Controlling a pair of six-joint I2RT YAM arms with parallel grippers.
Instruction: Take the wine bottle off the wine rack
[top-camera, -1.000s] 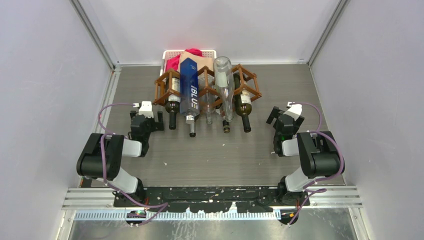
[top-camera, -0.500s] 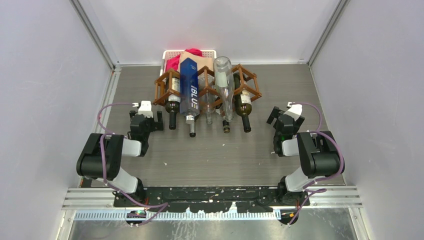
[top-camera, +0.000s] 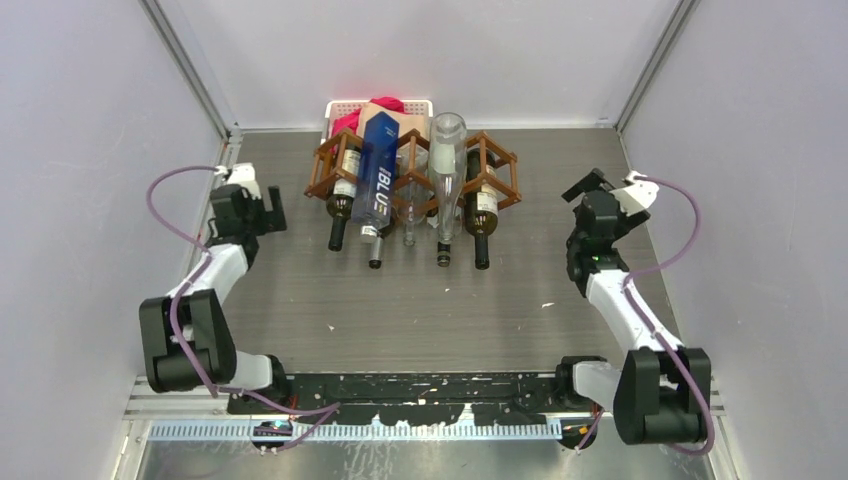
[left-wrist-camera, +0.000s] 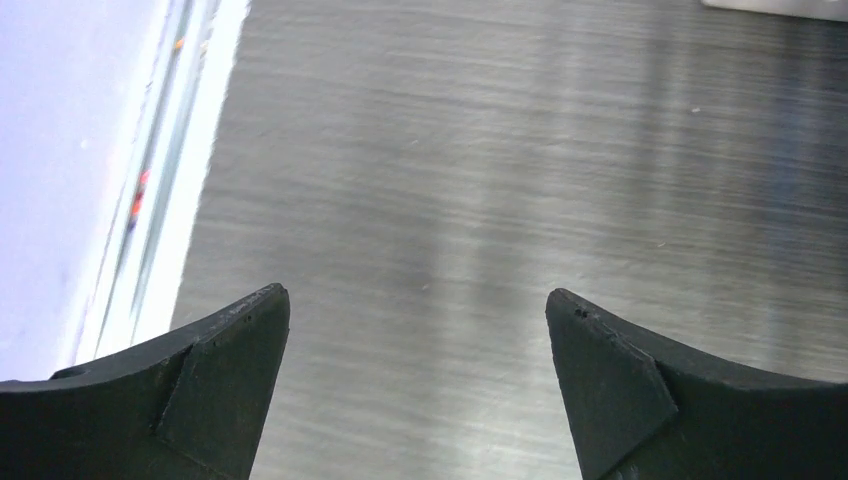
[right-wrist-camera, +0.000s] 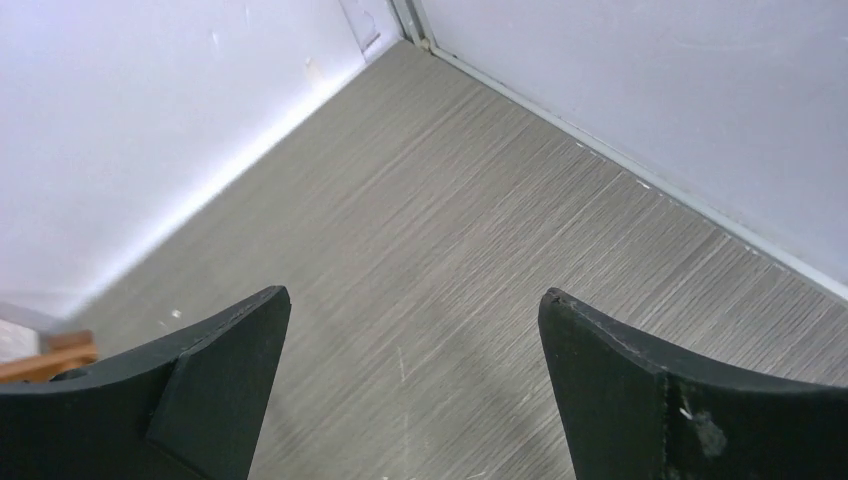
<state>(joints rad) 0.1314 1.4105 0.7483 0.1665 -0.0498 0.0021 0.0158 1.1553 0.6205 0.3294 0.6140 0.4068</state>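
The brown wooden wine rack (top-camera: 498, 172) stands at the back middle of the table, and a corner of it shows in the right wrist view (right-wrist-camera: 48, 357). It holds several bottles with necks toward me: a dark bottle (top-camera: 340, 200) at the left, a blue bottle (top-camera: 378, 185), a tall clear bottle (top-camera: 447, 170) and a dark green bottle (top-camera: 481, 215) at the right. My left gripper (top-camera: 268, 210) (left-wrist-camera: 415, 300) is open and empty, left of the rack. My right gripper (top-camera: 580, 190) (right-wrist-camera: 413, 295) is open and empty, right of the rack.
A white plastic basket (top-camera: 340, 105) of red and tan cloths sits behind the rack; its edge shows in the left wrist view (left-wrist-camera: 780, 5). Grey walls close in the table on the left, right and back.
Both arms have stretched forward and outward. The left gripper moved toward the left wall, the right gripper toward the right wall. Both stayed open.
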